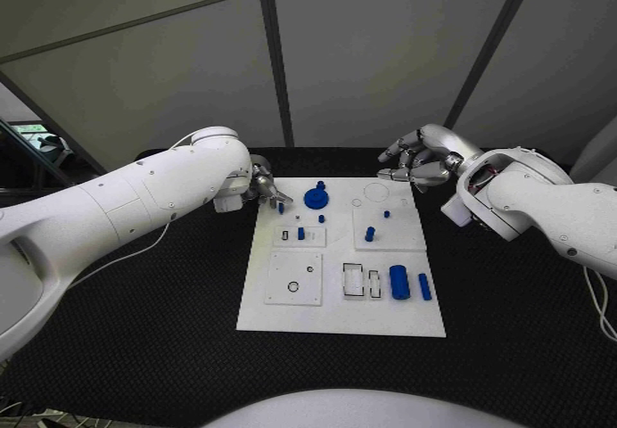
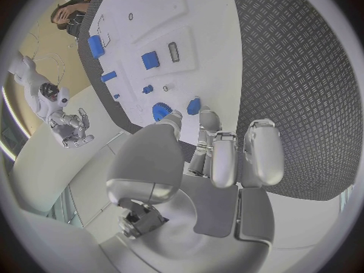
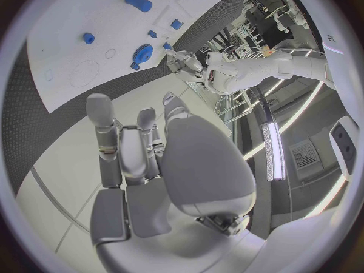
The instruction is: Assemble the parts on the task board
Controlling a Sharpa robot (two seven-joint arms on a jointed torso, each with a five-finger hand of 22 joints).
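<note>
One task board point(image 1: 342, 303) bears about eight blue parts point(image 1: 398, 282); two hands point(image 1: 418, 165).

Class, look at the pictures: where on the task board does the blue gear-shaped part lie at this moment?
In the head view the blue gear lies near the task board's far edge, toward the robot's left, just beside the left hand.
</note>
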